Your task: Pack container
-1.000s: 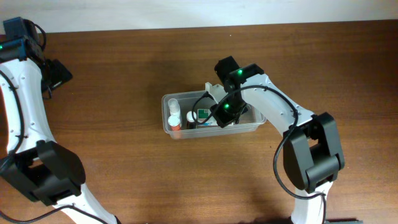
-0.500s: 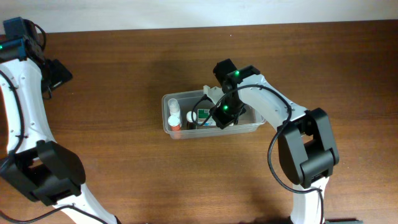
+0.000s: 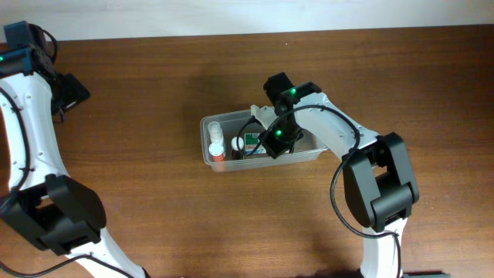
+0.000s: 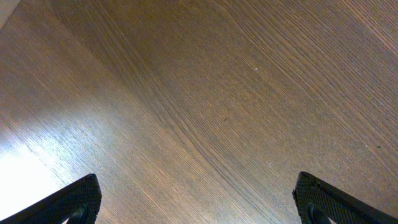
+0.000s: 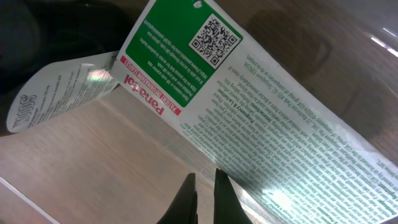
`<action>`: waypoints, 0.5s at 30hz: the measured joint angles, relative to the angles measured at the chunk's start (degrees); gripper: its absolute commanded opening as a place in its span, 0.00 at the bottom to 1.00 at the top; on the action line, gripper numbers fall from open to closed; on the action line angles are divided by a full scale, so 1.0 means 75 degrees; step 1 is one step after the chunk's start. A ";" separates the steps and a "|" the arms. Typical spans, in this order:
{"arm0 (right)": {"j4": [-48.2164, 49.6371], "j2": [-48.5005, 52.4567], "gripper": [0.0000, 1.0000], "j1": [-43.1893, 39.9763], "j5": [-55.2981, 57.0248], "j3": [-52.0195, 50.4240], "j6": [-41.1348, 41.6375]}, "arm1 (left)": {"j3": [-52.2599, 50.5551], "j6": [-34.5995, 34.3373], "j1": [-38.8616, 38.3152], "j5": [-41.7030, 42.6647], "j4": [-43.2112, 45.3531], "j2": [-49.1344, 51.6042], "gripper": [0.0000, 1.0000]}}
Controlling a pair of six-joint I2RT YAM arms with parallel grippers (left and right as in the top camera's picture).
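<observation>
The container (image 3: 207,123) is a clear plastic tub at the table's middle. It holds a small red bottle with a white cap (image 3: 217,147) at its left end and a green-and-white carton (image 3: 251,141) beside it. My right gripper (image 3: 272,144) reaches down inside the tub, against the carton. In the right wrist view its fingers (image 5: 204,182) are shut with only a thin slit between them, right at the carton's printed face (image 5: 249,93). A white bottle label (image 5: 56,93) shows at the left. My left gripper (image 4: 199,202) is open and empty over bare wood.
The left arm is at the far left edge of the table (image 3: 69,89), well away from the tub. A pale wall runs along the table's back edge (image 3: 231,19). Brown wood table (image 3: 154,216) surrounds the tub.
My right gripper has moved slightly down inside the tub, and the carton has hardly moved. The left arm has not moved.
</observation>
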 measured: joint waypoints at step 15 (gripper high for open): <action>0.0038 0.0003 0.05 0.0000 0.0087 0.0000 -0.0044 | 0.0000 0.0000 0.0000 0.0000 0.0000 0.0000 0.99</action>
